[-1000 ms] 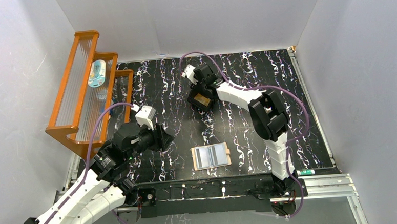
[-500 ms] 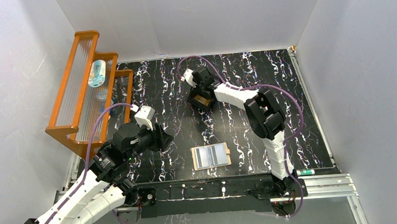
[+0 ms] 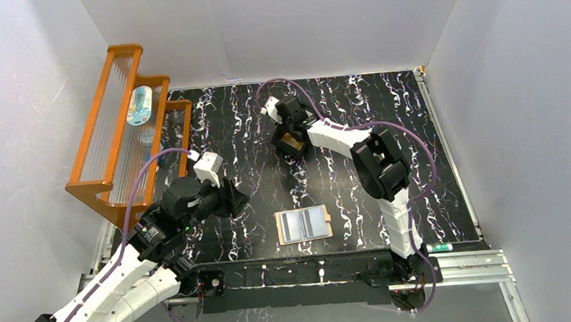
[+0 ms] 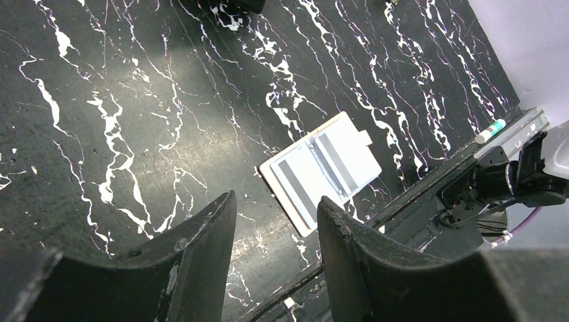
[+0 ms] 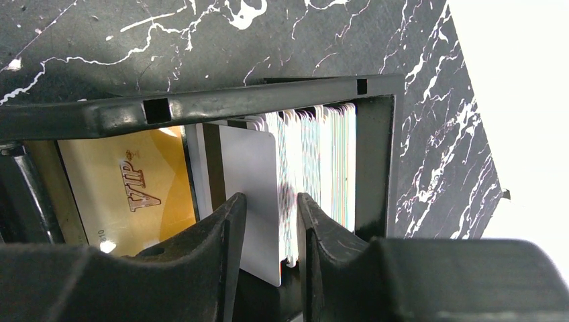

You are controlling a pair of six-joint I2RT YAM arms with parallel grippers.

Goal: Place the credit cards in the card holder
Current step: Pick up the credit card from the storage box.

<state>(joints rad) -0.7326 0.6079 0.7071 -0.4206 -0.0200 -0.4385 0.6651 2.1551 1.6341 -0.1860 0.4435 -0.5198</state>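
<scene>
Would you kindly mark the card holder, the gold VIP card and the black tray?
card holder (image 3: 303,224), top external view, its middle.
gold VIP card (image 5: 127,194), right wrist view, printed face.
black tray (image 5: 268,99), right wrist view, top rim.

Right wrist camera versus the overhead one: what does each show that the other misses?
Only the right wrist view: cards standing on edge in the black tray, the VIP lettering on a gold card, and the right hand straddling a white card; whether it pinches it is unclear. Only the overhead view: the open card holder lying near the front edge, the left hand, and the orange rack with a bottle. Both: the right hand at the tray on the marbled table.
</scene>
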